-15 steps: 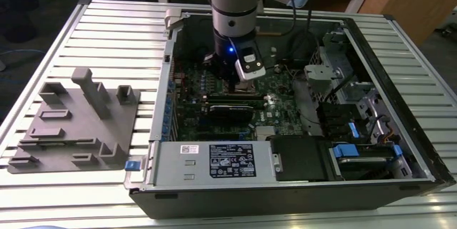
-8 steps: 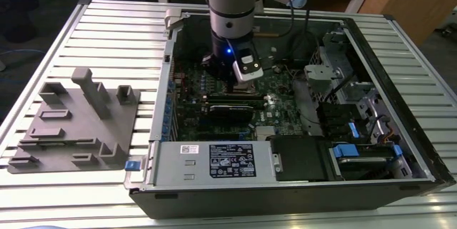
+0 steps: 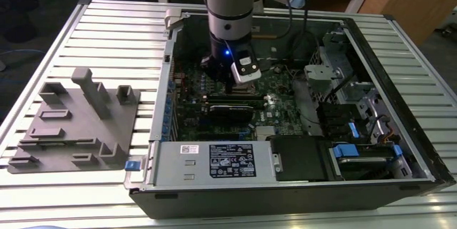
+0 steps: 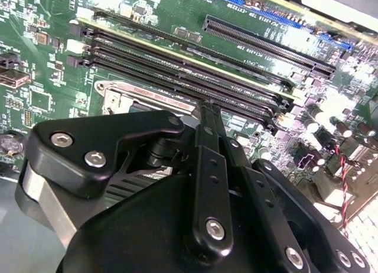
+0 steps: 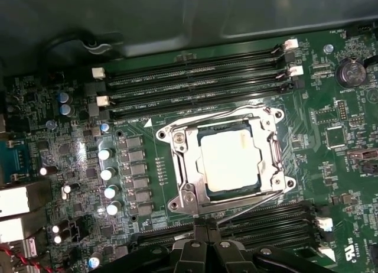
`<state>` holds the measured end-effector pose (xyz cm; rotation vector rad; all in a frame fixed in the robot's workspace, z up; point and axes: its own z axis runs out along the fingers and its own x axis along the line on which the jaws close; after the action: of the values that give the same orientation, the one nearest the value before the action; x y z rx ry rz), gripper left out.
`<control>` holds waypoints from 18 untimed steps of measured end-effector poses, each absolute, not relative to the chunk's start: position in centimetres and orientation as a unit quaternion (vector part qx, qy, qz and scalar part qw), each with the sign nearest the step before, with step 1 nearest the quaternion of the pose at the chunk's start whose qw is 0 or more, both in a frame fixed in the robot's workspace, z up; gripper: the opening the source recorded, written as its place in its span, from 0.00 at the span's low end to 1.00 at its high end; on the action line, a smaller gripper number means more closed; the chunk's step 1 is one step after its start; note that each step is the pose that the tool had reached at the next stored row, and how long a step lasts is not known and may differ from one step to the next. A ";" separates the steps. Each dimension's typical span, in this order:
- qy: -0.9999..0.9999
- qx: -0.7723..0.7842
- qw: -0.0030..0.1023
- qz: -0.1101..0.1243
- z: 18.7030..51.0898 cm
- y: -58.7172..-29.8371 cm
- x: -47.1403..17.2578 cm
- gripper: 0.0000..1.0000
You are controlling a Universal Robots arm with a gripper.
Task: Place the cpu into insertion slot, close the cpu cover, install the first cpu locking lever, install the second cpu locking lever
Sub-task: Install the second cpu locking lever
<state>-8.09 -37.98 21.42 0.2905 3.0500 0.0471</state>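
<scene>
The cpu (image 5: 229, 162) sits in the slot (image 5: 195, 166) under the closed cover (image 5: 269, 128); the tool (image 5: 205, 230), its fingers shut and empty, hovers by the socket's edge near the memory slots (image 5: 195, 78).

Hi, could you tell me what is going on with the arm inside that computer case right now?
The arm's pincer is lowered into the open computer case, just above the motherboard. In the first wrist view the cpu already sits in the insertion slot, with the cpu cover closed around it. The pincer's tips are together, holding nothing, beside the socket.
</scene>
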 end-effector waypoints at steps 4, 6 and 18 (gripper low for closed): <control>0.995 0.095 0.039 0.015 21.1 -38.0 -8.1 0.11; 0.995 0.095 0.039 0.015 21.0 -38.0 -8.1 0.11; 0.995 0.095 0.039 0.015 20.6 -38.0 -8.2 0.11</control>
<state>-8.22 -37.98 20.58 0.2904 3.0500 0.0464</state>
